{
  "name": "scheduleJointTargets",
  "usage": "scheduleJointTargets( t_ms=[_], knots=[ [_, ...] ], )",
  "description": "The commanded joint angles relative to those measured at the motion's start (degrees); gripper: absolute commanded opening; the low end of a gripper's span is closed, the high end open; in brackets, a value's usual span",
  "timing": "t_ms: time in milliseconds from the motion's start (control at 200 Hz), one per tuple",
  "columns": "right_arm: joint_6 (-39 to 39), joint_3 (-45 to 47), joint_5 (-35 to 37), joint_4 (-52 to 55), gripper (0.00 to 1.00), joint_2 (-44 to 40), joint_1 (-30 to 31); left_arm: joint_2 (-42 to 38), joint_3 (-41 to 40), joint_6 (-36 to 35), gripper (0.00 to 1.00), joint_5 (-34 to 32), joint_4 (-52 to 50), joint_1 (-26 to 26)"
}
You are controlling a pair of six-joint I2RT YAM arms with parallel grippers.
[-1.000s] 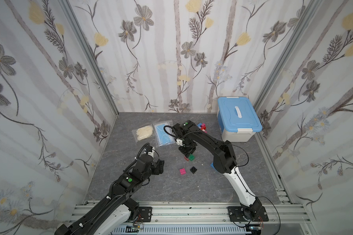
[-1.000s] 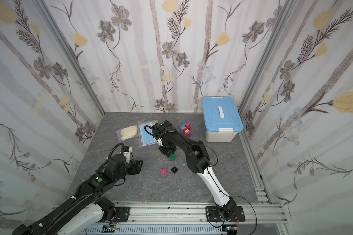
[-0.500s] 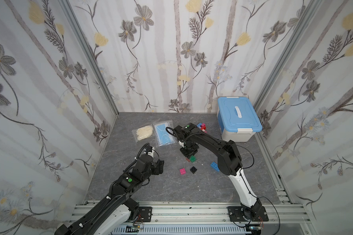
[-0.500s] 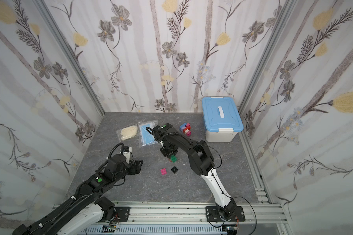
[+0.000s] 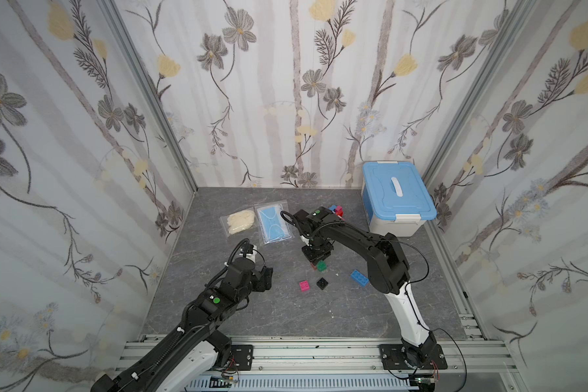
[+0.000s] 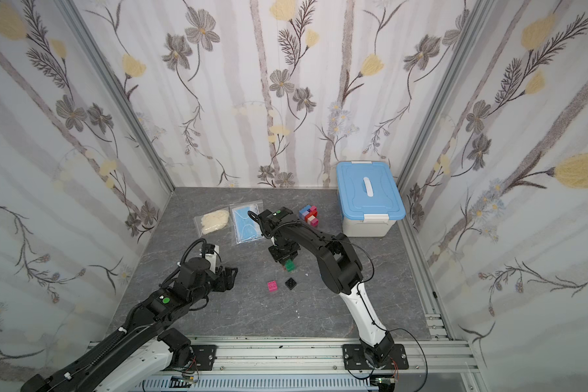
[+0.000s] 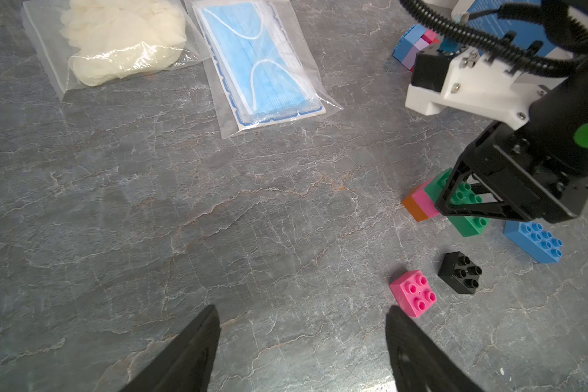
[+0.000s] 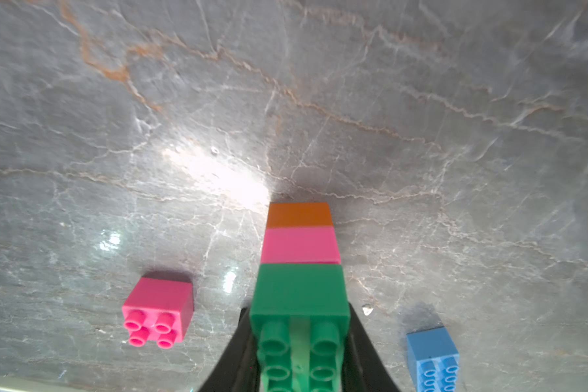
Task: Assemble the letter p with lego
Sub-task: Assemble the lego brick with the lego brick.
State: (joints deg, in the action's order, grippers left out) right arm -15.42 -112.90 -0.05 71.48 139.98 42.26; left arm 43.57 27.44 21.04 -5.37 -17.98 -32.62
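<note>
Lego build: right claw (image 8: 298, 310) clamped on a studded green brick (image 8: 299, 288); left claw (image 7: 301, 322) spread wide, empty.
A smooth pink block (image 8: 299, 244) and orange block (image 8: 299, 213) join on beyond the right claw's tips; a loose pink square (image 8: 158, 305) and blue brick (image 8: 431, 353) lie either side. Glossy grey veined table (image 8: 218, 101); floral walls (image 5: 286, 85).

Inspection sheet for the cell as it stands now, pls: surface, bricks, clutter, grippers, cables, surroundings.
surface: grey marbled tabletop.
job's things: green brick, second pink brick and orange brick joined in a row; loose pink brick, black brick, blue brick; multicolour stack at the back.
clutter: bagged gloves, bagged face mask, blue-lidded box.
grippers: left gripper open, empty; right gripper shut on green brick.
cables: black hoses looped at both wrists.
surroundings: floral walls, aluminium rail in front.
</note>
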Motion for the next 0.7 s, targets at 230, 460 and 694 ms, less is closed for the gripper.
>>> scheduleJointTargets(
  t_ms=[230, 460, 694],
  knots=[
    [0.9, 1.7, 0.9, 0.4, 0.11, 2.4, -1.4, 0.3, 0.9, 0.9, 0.80, -1.0, -0.7, 0.0],
    [2.9, -1.5, 2.0, 2.9, 0.12, 4.5, -1.7, 0.9, 1.0, 1.1, 0.80, -1.0, -0.8, 0.0],
    [2.0, -4.9, 2.7, 2.7, 0.37, 1.5, -1.9, 0.9, 1.3, 0.9, 0.81, -1.0, -0.8, 0.0]
  ],
)
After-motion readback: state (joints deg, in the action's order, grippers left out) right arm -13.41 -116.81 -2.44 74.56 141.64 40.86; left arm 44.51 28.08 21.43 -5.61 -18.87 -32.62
